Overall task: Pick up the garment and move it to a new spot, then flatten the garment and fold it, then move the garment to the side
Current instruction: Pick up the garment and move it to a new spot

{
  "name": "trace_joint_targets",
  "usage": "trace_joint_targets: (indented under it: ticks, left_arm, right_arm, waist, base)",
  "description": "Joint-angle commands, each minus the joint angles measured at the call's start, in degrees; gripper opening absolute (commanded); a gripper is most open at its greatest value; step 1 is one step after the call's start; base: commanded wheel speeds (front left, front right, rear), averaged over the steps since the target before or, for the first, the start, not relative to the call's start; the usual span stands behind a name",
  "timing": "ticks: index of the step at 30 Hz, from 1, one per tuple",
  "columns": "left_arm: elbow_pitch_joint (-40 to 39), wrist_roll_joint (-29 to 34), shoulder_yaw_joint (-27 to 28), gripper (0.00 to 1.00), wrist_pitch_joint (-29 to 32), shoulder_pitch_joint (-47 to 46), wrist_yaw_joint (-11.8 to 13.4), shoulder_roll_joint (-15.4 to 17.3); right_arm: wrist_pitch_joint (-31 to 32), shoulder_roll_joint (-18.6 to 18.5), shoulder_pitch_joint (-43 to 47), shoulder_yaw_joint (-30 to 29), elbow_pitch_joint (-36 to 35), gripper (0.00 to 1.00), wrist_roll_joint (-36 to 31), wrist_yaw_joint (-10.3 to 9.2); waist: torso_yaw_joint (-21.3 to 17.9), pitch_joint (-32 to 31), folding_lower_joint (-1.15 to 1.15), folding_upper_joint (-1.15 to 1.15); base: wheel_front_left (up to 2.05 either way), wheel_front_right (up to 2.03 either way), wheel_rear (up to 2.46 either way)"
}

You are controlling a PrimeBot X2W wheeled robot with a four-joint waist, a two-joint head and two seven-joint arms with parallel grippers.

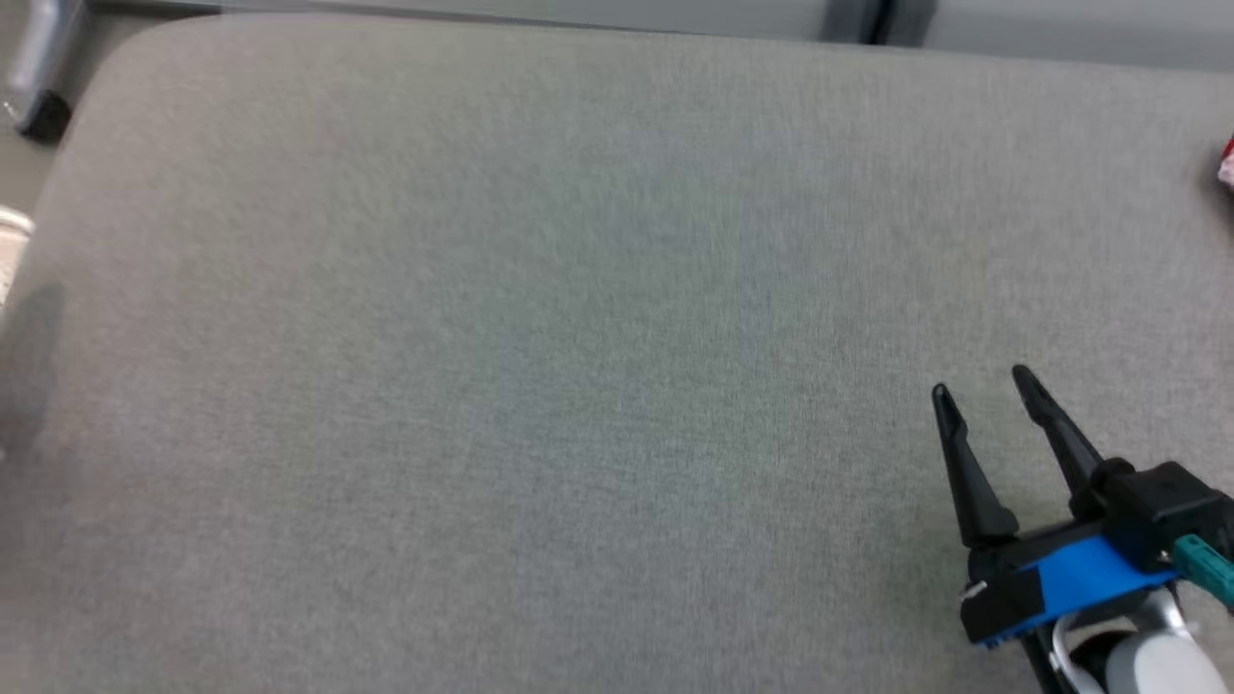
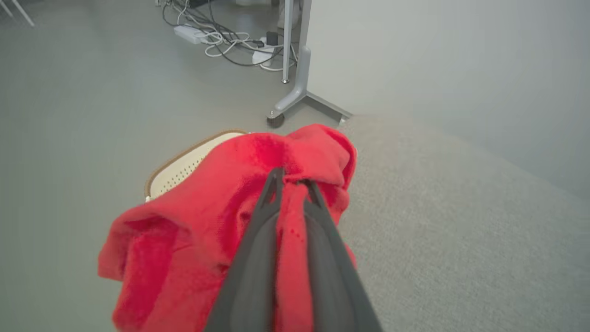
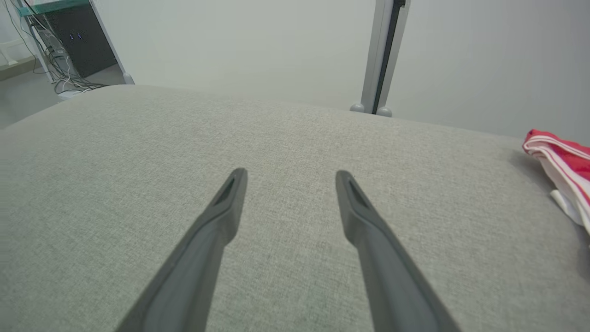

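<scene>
Right, counting from my left wrist view: one red garment (image 2: 198, 221), one perforated cream tray (image 2: 184, 168) with a brown rim, one tangle of cables (image 2: 221, 41) at the top centre, and one metal leg (image 2: 295, 92) on a caster.

The garment fills the lower left and centre of that frame in a bunched heap. It hides most of the tray, which peeks out at its upper left. Whether the cloth rests on the tray or hangs above it, I cannot tell. My left gripper (image 2: 294, 182) rises from the bottom centre. Its two fingers are drawn nearly together on a raised fold of the garment, with red cloth showing between them. To the right of the garment lies the one grey padded surface (image 2: 438, 207), running to the lower right corner.

From the head view, that surface spreads across almost the whole frame. My right gripper (image 1: 982, 386) sits at the lower right with its fingers spread apart, holding nothing and pointing up the frame. One folded red-and-white cloth (image 1: 1226, 164) pokes in at the right edge, well apart from that gripper. In the right wrist view it lies on the surface at the right edge.
</scene>
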Motion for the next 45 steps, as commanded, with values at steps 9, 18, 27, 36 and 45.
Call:
trace_joint_targets:
  ticks: [9,18,27,36,45]
  left_arm:
    - [-20.5,3.93,-7.13,0.0,4.82,-5.6,-0.36,2.14]
    - [-37.86,4.28,-17.89,0.0,12.93,-8.62,-0.61,-2.07]
    - [-39.48,6.38,-27.79,0.0,13.65,-4.3,0.37,-8.61]
    - [-26.04,10.11,-35.66,0.0,6.49,-0.35,1.16,-16.48]
    - [-8.82,12.24,-40.89,0.38,-2.38,-0.5,0.99,-24.31]
  right_arm:
    - [-2.79,2.74,2.44,0.41,4.73,1.0,1.66,0.01]
    - [-4.0,4.18,2.79,1.02,6.03,1.0,2.22,0.01]
    - [-4.64,4.68,1.98,1.67,6.21,1.0,1.81,0.01]
    - [-4.88,4.91,2.33,1.73,6.63,1.0,2.25,0.01]
    - [-4.99,5.01,1.96,2.03,7.18,1.0,1.96,0.01]
  waist:
    - [-3.41,-11.48,0.0,-0.01]
    - [-10.38,-13.81,0.0,-0.01]
    - [-19.75,-12.84,0.0,-0.01]
    - [-24.83,-10.47,0.0,-0.01]
    - [-25.43,-10.16,0.0,-0.01]
  base:
    - [0.0,0.0,0.0]
    - [0.0,0.0,0.0]
    - [0.0,0.0,0.0]
    - [0.0,0.0,0.0]
    - [0.0,0.0,0.0]
